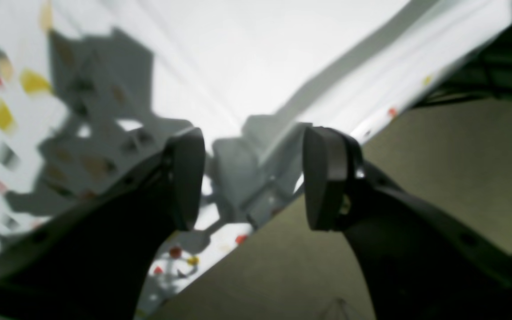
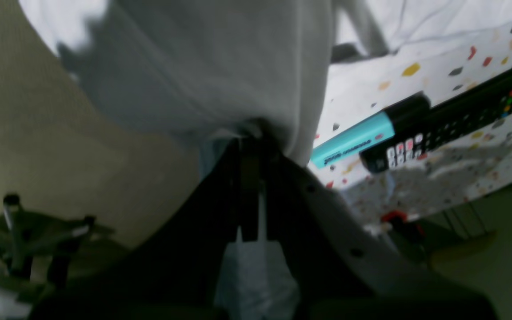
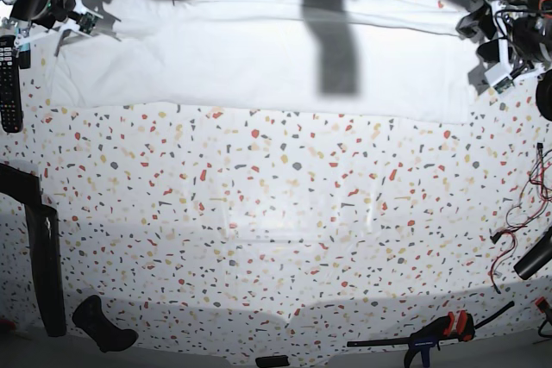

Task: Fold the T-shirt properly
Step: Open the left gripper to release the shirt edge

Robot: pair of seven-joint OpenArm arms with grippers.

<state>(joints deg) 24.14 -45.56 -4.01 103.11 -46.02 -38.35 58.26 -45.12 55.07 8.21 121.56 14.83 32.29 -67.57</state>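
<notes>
The white T-shirt (image 3: 259,58) lies as a long flat band across the far side of the speckled table (image 3: 276,239). My right gripper (image 2: 249,146) is shut on a bunch of the T-shirt (image 2: 202,66) at its left end, beyond the table's edge; in the base view it sits at the top left (image 3: 82,21). My left gripper (image 1: 254,178) stands open just over the table's edge at the shirt's right end (image 3: 492,49). Nothing is between its two dark fingers (image 1: 187,178). The T-shirt (image 1: 247,53) lies ahead of them, apart from the pads.
A black remote control (image 2: 451,120) and a teal highlighter (image 2: 354,140) lie at the table's left edge, close to the right gripper. A clamp (image 3: 435,333) lies at the front right, red cables (image 3: 517,221) hang at the right edge, and a black bar (image 3: 43,265) stands at the left.
</notes>
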